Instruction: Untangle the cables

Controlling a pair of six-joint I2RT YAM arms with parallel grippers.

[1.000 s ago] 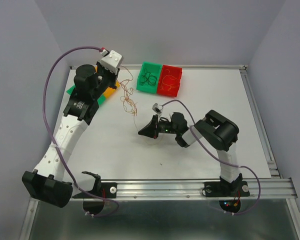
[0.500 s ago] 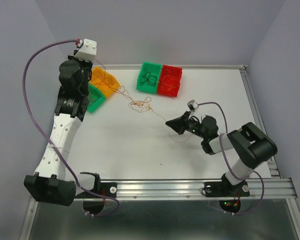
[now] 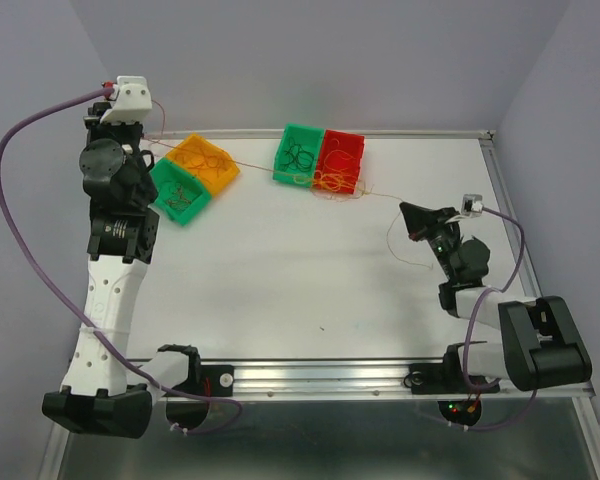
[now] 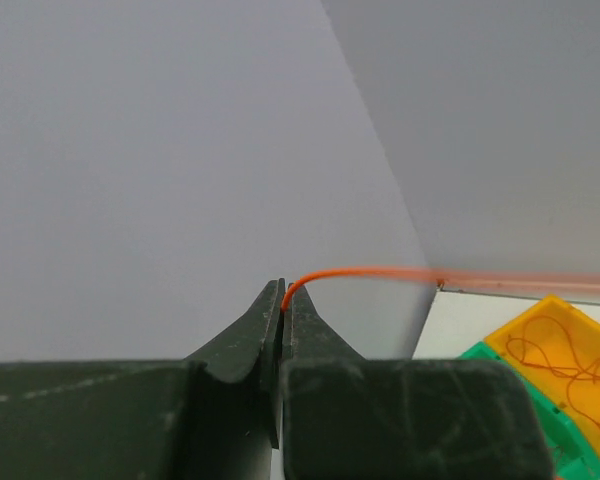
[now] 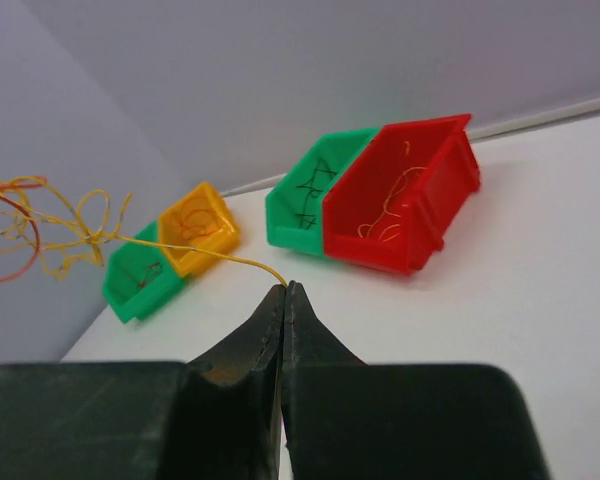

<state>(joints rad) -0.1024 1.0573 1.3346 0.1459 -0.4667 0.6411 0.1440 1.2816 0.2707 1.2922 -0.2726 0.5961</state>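
A thin orange wire (image 3: 250, 165) runs taut across the table between my two grippers. A small knot of orange and red wires (image 3: 330, 184) hangs on it in front of the red bin. My left gripper (image 3: 140, 132) is raised at the far left corner and is shut on one wire end (image 4: 325, 274); its tips (image 4: 282, 291) are closed. My right gripper (image 3: 406, 208) is at the right and is shut on the other end (image 5: 242, 262); its tips (image 5: 285, 289) are closed. The knot (image 5: 40, 225) shows at the left of the right wrist view. A loose strand (image 3: 400, 250) droops below the right gripper.
A yellow bin (image 3: 206, 160) and a green bin (image 3: 177, 193) sit at the back left, both holding wires. A green bin (image 3: 298, 154) with dark wires and a red bin (image 3: 340, 160) with orange wires stand at the back centre. Walls close the back and both sides.
My left gripper swung further left and back, my right gripper moved right. The wire between them is now stretched tight, and the knot shifted right to the red bin.
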